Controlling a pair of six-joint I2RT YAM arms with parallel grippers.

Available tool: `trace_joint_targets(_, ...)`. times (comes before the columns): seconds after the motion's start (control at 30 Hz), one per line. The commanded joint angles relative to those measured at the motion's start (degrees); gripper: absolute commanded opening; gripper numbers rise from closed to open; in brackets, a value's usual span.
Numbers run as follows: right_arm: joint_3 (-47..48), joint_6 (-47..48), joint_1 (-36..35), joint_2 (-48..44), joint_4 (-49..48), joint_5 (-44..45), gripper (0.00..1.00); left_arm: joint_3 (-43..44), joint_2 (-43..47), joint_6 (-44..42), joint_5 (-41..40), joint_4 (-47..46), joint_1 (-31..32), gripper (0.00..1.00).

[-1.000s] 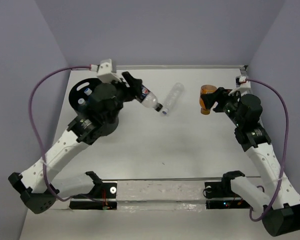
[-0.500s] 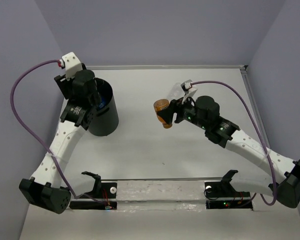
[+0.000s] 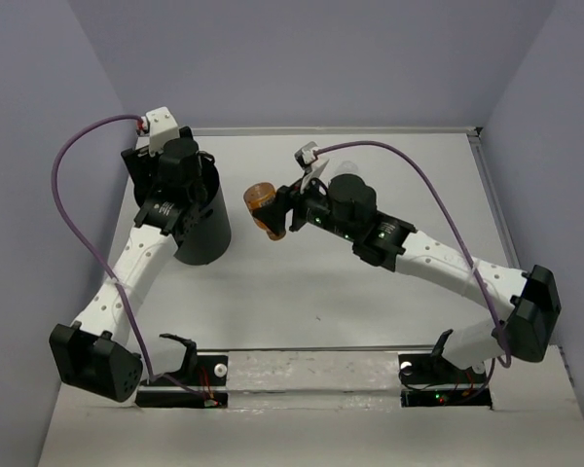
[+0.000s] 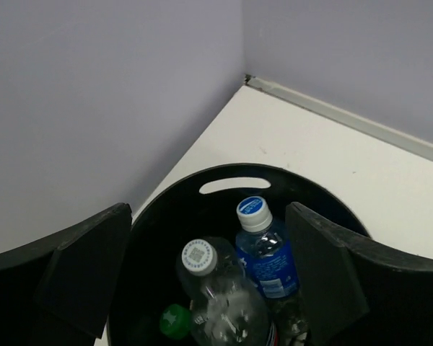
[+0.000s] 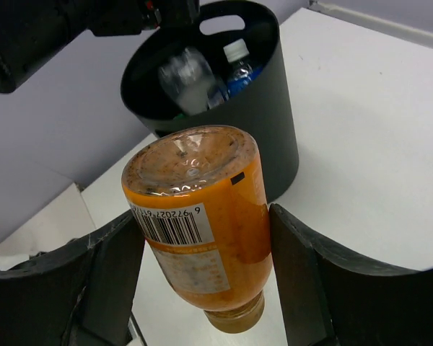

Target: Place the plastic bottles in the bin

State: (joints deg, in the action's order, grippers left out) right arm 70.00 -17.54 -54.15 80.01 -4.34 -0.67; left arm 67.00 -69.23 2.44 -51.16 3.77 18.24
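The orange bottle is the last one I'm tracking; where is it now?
In the top view the orange bottle is clamped in the right end effector, just right of the bin, not yet over its opening.

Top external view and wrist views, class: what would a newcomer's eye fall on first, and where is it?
The orange plastic bottle stands out, gripped between the right arm's fingers just right of the black cylindrical bin. Next comes the bin's inside: a clear blue-labelled bottle, a clear white-capped bottle and a green cap sit there, below the left arm's open fingers.
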Motion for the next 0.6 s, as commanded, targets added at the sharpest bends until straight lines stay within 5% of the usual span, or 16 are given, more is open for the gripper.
trace_joint_targets(0.0,8.30,-1.00,-0.87,5.32,-8.66,-2.14,0.45,5.85,3.92,4.15,5.87,1.58,-0.22,0.99)
trace_joint_targets(0.27,19.81,-2.06,-1.48,16.57,-15.35,-3.99,0.45,7.36,14.36,9.33,13.80,5.63,-0.22,0.99)
trace_joint_targets(0.57,41.76,3.12,-1.48,34.57,-15.53,-5.13,0.45,-4.59,33.34,14.08,24.87,5.46,-0.13,0.99)
